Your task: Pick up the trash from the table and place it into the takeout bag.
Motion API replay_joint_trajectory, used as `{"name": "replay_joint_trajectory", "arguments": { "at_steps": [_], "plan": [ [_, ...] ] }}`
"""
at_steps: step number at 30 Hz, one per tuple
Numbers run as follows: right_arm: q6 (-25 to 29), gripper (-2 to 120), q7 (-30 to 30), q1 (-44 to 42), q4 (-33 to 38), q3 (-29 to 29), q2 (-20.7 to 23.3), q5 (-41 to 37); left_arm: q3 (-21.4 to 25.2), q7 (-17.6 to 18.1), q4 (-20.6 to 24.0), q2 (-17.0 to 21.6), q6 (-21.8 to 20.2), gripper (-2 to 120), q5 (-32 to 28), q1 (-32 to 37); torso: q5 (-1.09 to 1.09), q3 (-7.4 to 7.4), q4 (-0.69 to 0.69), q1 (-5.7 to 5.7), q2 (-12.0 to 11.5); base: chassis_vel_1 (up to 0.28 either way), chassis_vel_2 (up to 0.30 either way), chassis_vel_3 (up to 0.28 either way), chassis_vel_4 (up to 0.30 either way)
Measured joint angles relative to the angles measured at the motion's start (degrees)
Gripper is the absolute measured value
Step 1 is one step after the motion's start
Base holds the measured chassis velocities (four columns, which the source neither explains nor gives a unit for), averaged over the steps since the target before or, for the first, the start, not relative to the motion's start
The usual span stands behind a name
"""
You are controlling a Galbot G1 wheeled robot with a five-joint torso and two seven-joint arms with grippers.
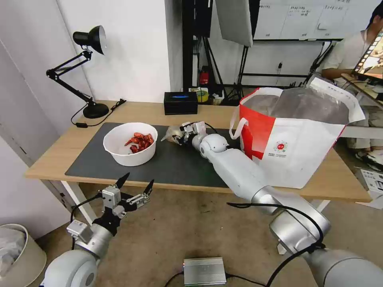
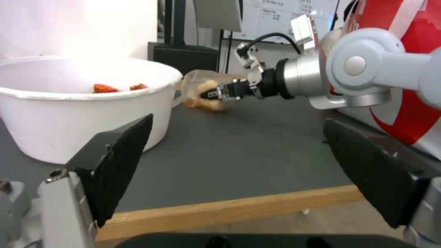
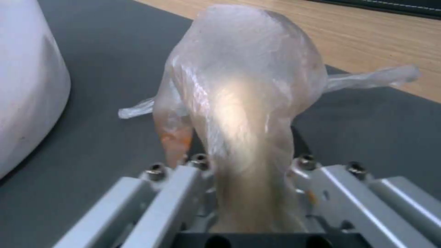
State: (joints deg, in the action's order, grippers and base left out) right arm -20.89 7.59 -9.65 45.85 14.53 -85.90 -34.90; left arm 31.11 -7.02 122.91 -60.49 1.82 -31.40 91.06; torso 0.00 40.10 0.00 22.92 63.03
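Observation:
On the dark mat of the table, my right gripper is shut on the small clear bag holding a whitish lump. The right wrist view has the bag pinched between the jaws of that gripper. Whether the bag touches the mat is unclear. The white bowl with red crayfish shells sits just left of it. The takeout bag stands open on the right. My left gripper hangs open in front of the table's front edge, facing the bowl and the right gripper.
A black tissue box sits at the table's back edge behind the clear bag. A black desk lamp stands at the back left corner. On the floor are a waste bin at the left and a silver box.

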Motion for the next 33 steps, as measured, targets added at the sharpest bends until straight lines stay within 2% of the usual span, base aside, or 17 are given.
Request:
{"name": "replay_joint_trajectory", "arguments": {
  "at_steps": [4,14,22,24,29,32,33],
  "plan": [
    [0.0,7,0.0,0.0,0.1,0.0,0.2,-0.1,0.0,0.0,0.0,0.0,0.1,100,0.0,0.0,0.0,0.0,0.0,0.0,0.0,0.0,0.0,0.0,0.0],
    [0.0,6,-0.6,-0.6,2.3,-0.3,1.2,-0.3,-0.6,0.9,-0.2,0.2,0.1,100,-0.1,-0.7,0.0,0.0,0.0,0.0,0.0,0.0,0.0,0.0,0.0],
    [-1.9,6,-4.9,-0.9,12.1,-0.9,5.1,-2.3,-0.2,1.6,0.2,0.3,0.1,100,-0.6,-0.4,0.0,0.0,0.0,0.0,0.0,0.0,0.0,0.0,0.0],
    [-3.8,6,-8.3,-1.3,17.9,-1.2,7.7,-3.2,0.1,1.6,0.3,0.5,0.1,100,-0.6,-0.3,0.01,0.0,0.0,0.0,0.0,0.0,0.0,0.0,0.0],
    [-5.4,6,-11.2,-1.9,22.6,-1.4,10.1,-3.5,0.3,1.6,0.3,0.6,0.1,100,-0.6,-0.1,0.0,0.0,-0.01,0.0,0.0,0.0,0.0,0.0,0.0],
    [-6.9,6,-13.6,-3.2,29.5,-2.3,13.2,-4.9,0.9,1.5,0.6,0.9,0.1,100,-0.7,0.2,0.01,0.0,0.0,0.0,0.0,0.0,0.0,0.0,0.0],
    [-6.9,6,-13.6,-3.2,29.5,-2.3,13.2,-4.9,0.9,1.5,0.6,0.9,0.1,100,-0.7,0.2,0.01,0.0,0.0,0.0,0.0,0.0,0.0,0.0,0.0]
  ]
}}
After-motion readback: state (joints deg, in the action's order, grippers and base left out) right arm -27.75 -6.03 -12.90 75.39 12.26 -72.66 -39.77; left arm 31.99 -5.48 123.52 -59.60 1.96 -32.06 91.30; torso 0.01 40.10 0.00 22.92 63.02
